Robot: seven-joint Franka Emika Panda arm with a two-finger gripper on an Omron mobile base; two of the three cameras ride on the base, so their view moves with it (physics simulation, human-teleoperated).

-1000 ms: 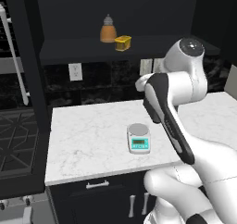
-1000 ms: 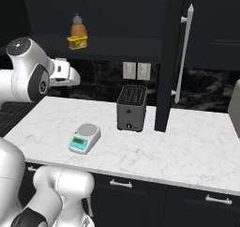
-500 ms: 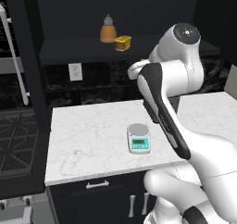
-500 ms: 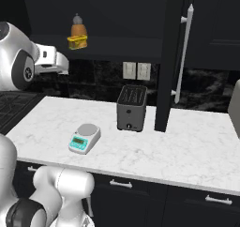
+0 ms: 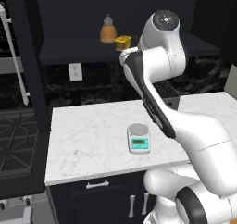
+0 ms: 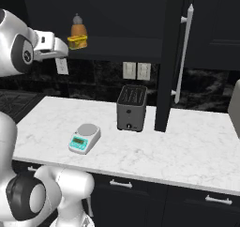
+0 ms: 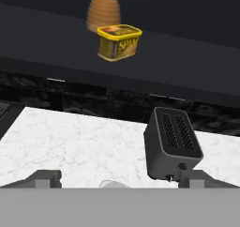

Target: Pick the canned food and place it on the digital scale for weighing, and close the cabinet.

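The canned food [image 7: 119, 42], a squat yellow tin, stands on the open cabinet's dark shelf [image 7: 178, 66], just in front of an orange bottle [image 7: 104, 10]. It also shows as the tin [image 5: 122, 42] and tin [image 6: 77, 42] in the base views. My gripper [image 7: 123, 180] is open and empty, raised near shelf height, a short way before the tin and a little below it. The hand [image 6: 57, 47] points toward the tin from the left. The digital scale [image 5: 139, 138] sits bare on the marble counter; the same scale [image 6: 84, 138] is near the front edge. The cabinet door [image 6: 165, 57] hangs open.
A dark toaster [image 6: 131, 108] stands on the counter [image 6: 187, 146] to the right of the scale, below the shelf. The other open cabinet door [image 5: 23, 79] juts out at the left with its silver handle [image 5: 13, 52]. A stove [image 5: 16, 140] adjoins the counter's left end.
The arm has swung upward, lifting the hand from below the shelf to near its level, closer to the tin. Tin, scale and doors have not moved.
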